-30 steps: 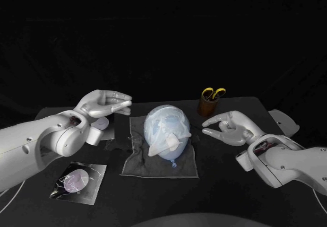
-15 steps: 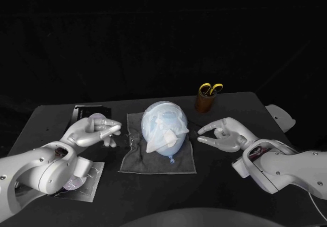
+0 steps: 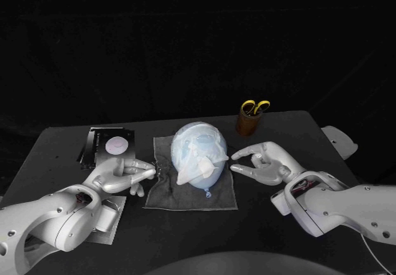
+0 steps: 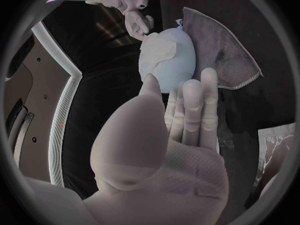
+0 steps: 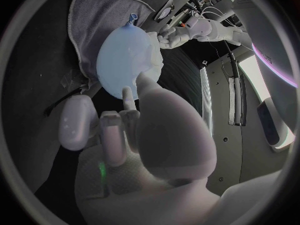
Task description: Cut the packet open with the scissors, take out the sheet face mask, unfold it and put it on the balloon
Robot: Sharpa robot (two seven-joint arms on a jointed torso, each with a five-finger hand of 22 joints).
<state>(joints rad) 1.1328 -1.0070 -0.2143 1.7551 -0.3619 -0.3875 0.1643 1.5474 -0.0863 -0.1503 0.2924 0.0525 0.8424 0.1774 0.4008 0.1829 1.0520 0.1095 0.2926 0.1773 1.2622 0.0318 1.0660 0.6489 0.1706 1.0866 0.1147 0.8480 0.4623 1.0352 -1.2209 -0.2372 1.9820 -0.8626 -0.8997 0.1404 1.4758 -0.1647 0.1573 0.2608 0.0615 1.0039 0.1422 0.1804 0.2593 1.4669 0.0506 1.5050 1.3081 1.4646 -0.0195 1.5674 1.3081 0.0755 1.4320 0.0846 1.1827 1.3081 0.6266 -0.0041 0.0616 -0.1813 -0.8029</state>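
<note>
A pale blue balloon (image 3: pixel 198 148) lies on a grey towel (image 3: pixel 191 195) at mid-table. The white sheet mask (image 3: pixel 198 165) is draped over it, crumpled toward its near end. My left hand (image 3: pixel 123 175) hovers low at the towel's left edge, fingers partly curled, holding nothing; the left wrist view shows the balloon (image 4: pixel 178 60) beyond those fingers (image 4: pixel 187 110). My right hand (image 3: pixel 262 163) sits just right of the balloon, its fingers half curled with a gap to the thumb, and it holds nothing. Yellow-handled scissors (image 3: pixel 255 107) stand in a brown cup (image 3: pixel 246 124).
A black packet (image 3: pixel 110 146) with a round print lies at the back left. A second flat, shiny piece (image 3: pixel 106 220) lies at the front left, mostly under my left forearm. The table's front edge is well behind both wrists.
My left hand has drawn back from beside the balloon's far end to the towel's left edge, uncovering the back-left packet. My right hand has edged closer to the balloon.
</note>
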